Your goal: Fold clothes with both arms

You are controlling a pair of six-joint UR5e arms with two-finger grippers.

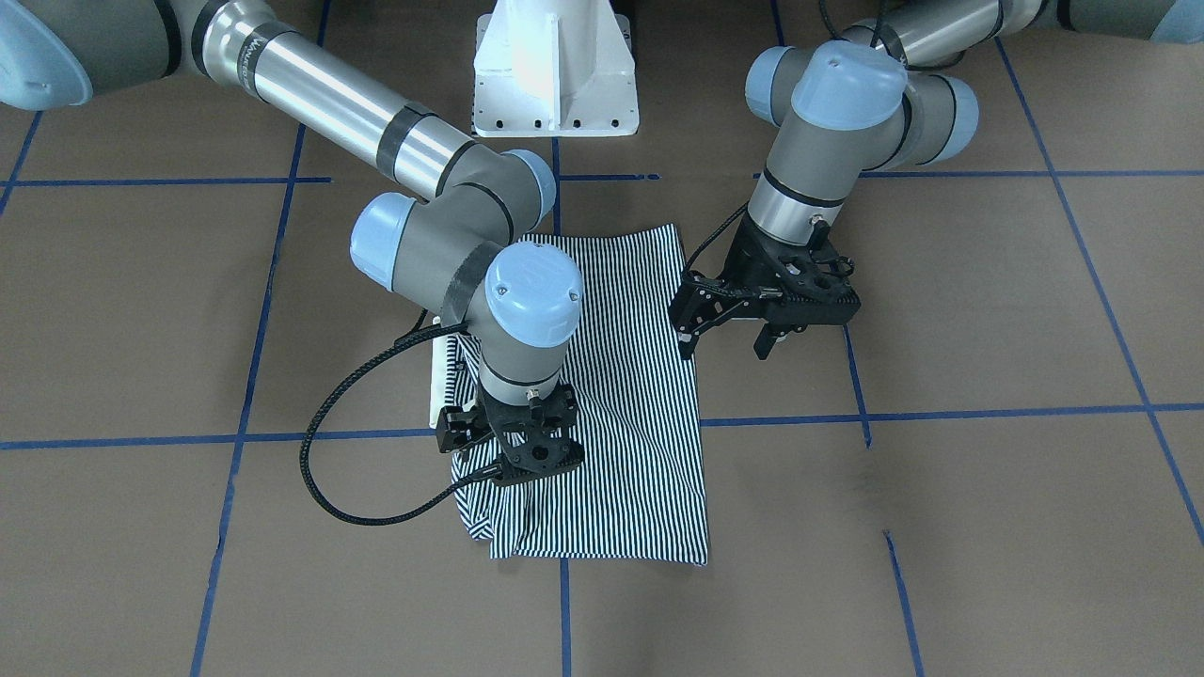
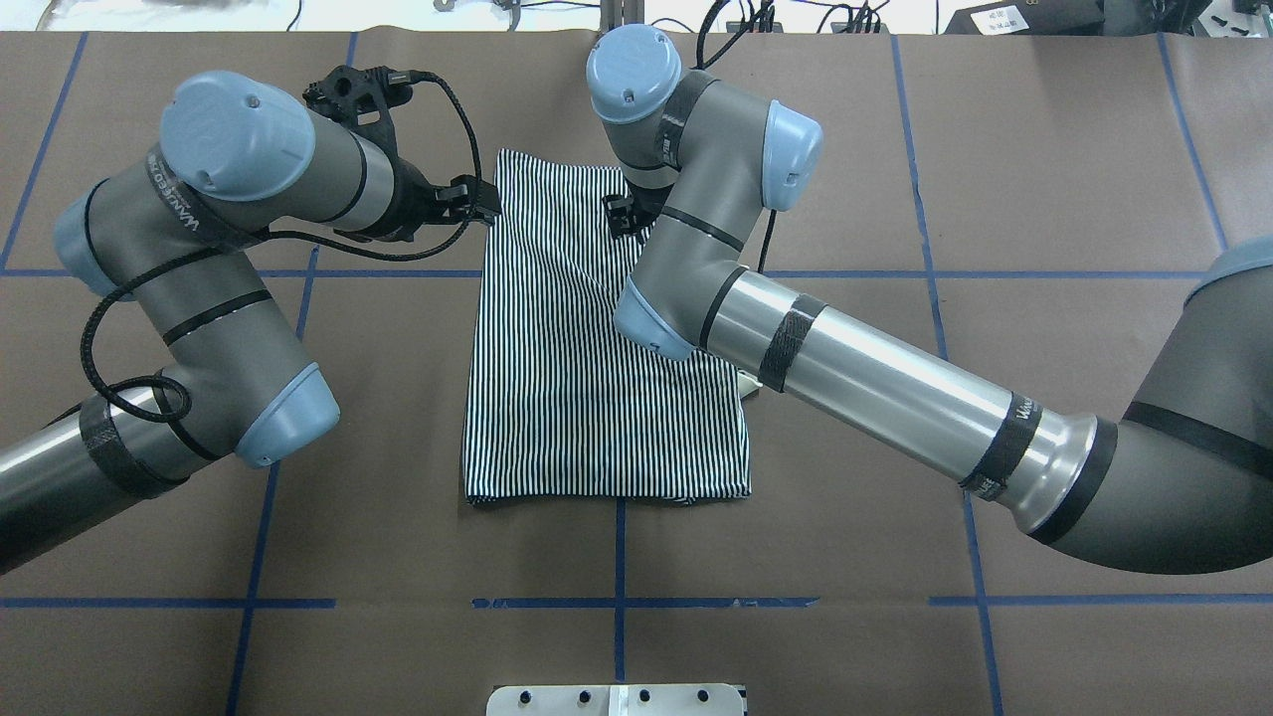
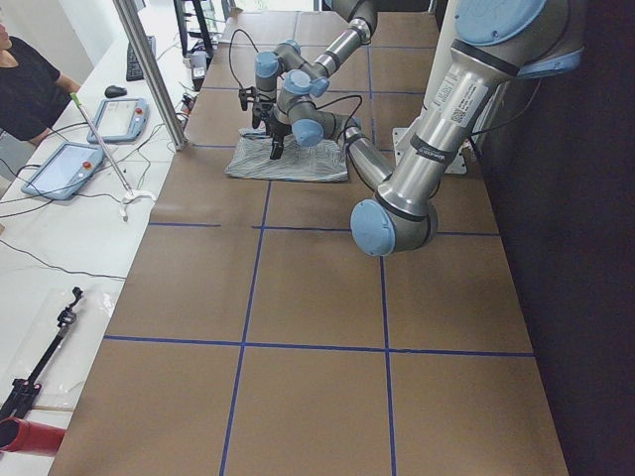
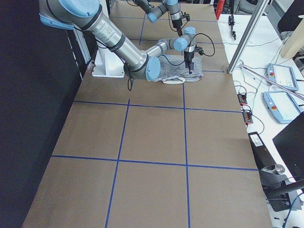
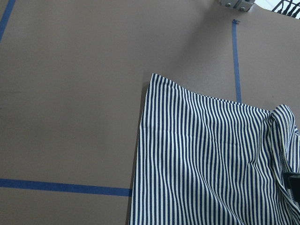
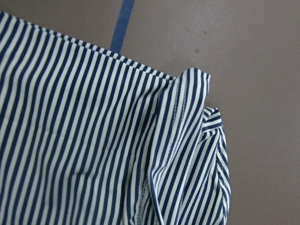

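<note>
While the polo shirt (image 2: 597, 398) lies folded into a striped rectangle mid-surface (image 2: 895, 199), its long axis runs from the robot's side out toward the operators' side, with the stripes along that axis. A strip of cream collar (image 1: 438, 381) pokes out at the edge on the robot's right. The far corner (image 6: 197, 93) on that side is bunched and rumpled. The placket and chest patch are not visible.

The left hand (image 1: 724, 350) hovers just beside the shirt's left edge, fingers spread, holding nothing. The right hand (image 1: 525, 456) points straight down over the far right part of the shirt. Its fingertips are hidden under its own body and wrist, so I cannot tell whether it is clenched or released.
</note>
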